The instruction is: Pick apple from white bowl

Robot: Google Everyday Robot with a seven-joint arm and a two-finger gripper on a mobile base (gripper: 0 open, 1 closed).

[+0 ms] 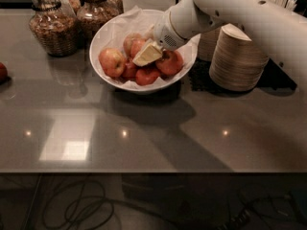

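The white bowl [103, 35], lined with crumpled white paper, stands at the back middle of the grey counter and holds several apples. My gripper [146, 55] reaches down into the bowl from the right, with its cream tip resting among the apples at the centre. A round red-orange apple [170, 63] lies just right of the tip, touching it or nearly so. A red apple with a yellow patch [111, 61] lies at the left. Other apples lie behind [133, 43] and in front [146, 75]. What is under the tip is hidden.
A stack of tan disposable bowls [237, 59] stands right of the white bowl, under my arm. Two glass jars [52, 28] [98, 8] stand behind on the left. A red object [2, 72] sits at the left edge. Cables lie below the counter's front edge.
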